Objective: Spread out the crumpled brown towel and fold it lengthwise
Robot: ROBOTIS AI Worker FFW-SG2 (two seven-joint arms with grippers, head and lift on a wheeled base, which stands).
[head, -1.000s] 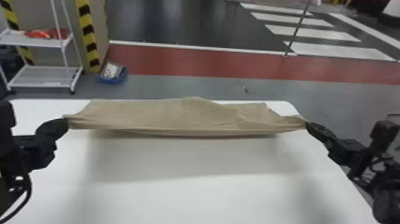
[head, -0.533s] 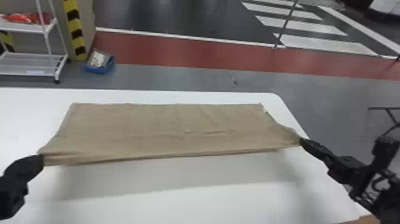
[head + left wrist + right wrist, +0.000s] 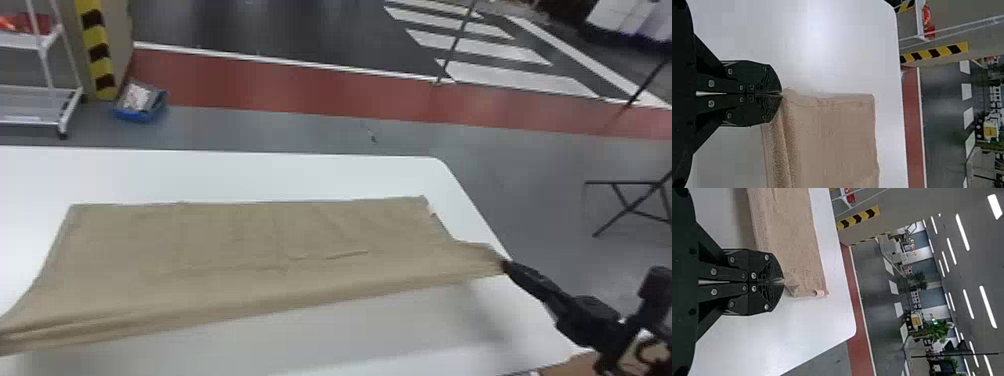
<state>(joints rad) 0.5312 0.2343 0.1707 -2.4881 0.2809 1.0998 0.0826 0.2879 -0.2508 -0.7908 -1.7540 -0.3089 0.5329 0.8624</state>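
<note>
The brown towel (image 3: 250, 250) lies spread as a wide strip across the white table, its near edge pulled between two corners. At its near right corner my right gripper (image 3: 506, 266) is shut on the cloth. The near left corner runs to the head view's left edge. In the left wrist view my left gripper (image 3: 781, 94) is closed on a corner of the towel (image 3: 836, 133), with thick folds beside the fingertips. The right wrist view has my right gripper (image 3: 783, 282) pinching the towel (image 3: 793, 239) near a small curled corner.
The white table (image 3: 225, 170) has a rounded far right corner. Beyond it on the floor are a blue bin (image 3: 142, 102) and a white rack (image 3: 35, 105) at the left. A dark folding stand (image 3: 632, 200) is off the table's right side.
The head view has shifted rightward and down. The towel's near edge has come closer, its left end pulled nearest, and more cloth lies flat. Both grippers keep their hold.
</note>
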